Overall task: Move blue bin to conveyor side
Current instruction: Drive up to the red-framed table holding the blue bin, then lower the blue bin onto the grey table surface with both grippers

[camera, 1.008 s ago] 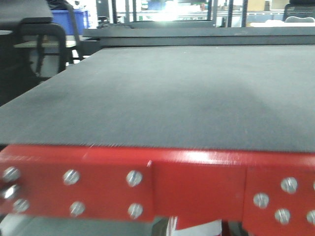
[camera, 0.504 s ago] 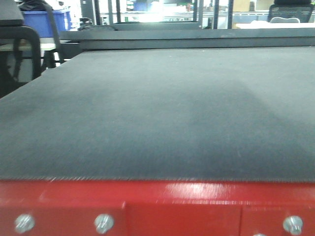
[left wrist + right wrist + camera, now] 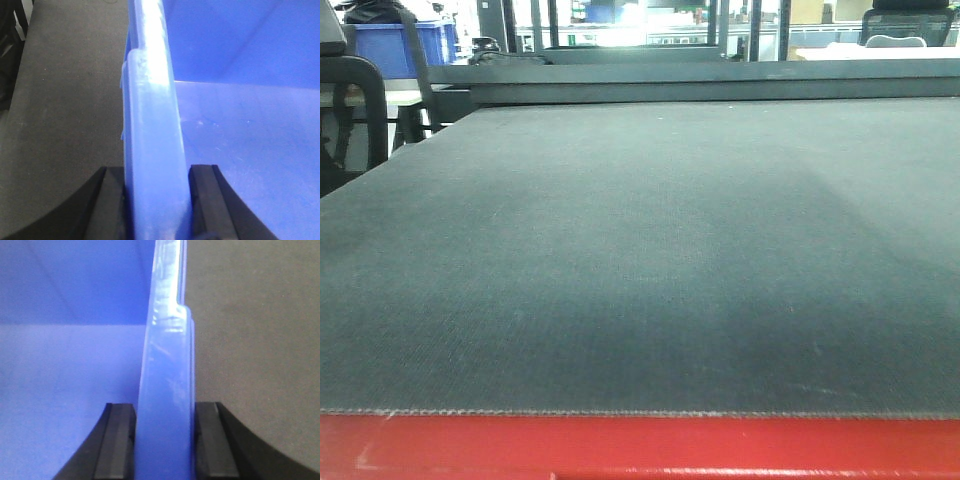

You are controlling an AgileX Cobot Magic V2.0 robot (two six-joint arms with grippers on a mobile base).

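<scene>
In the left wrist view, my left gripper (image 3: 156, 172) is shut on the thick left rim of the blue bin (image 3: 250, 150), one finger outside and one inside. In the right wrist view, my right gripper (image 3: 165, 410) is shut on the bin's right rim (image 3: 167, 355); the bin's inside (image 3: 65, 365) is bare. Dark woven belt shows beside the bin under both wrists (image 3: 65, 100) (image 3: 250, 340). The front view shows the conveyor belt (image 3: 640, 250) with its red frame edge (image 3: 640, 445) at the bottom; bin and grippers are out of that view. I cannot tell whether the bin touches the belt.
A dark rail (image 3: 700, 80) crosses the belt's far end. A black chair frame (image 3: 355, 100) stands at the far left, with another blue crate (image 3: 395, 45) behind it. A chair back (image 3: 910, 25) shows at the far right.
The front view has moved closer to the conveyor and to the right. The red frame has slid down the picture and its screws have left the view; the belt now fills most of it.
</scene>
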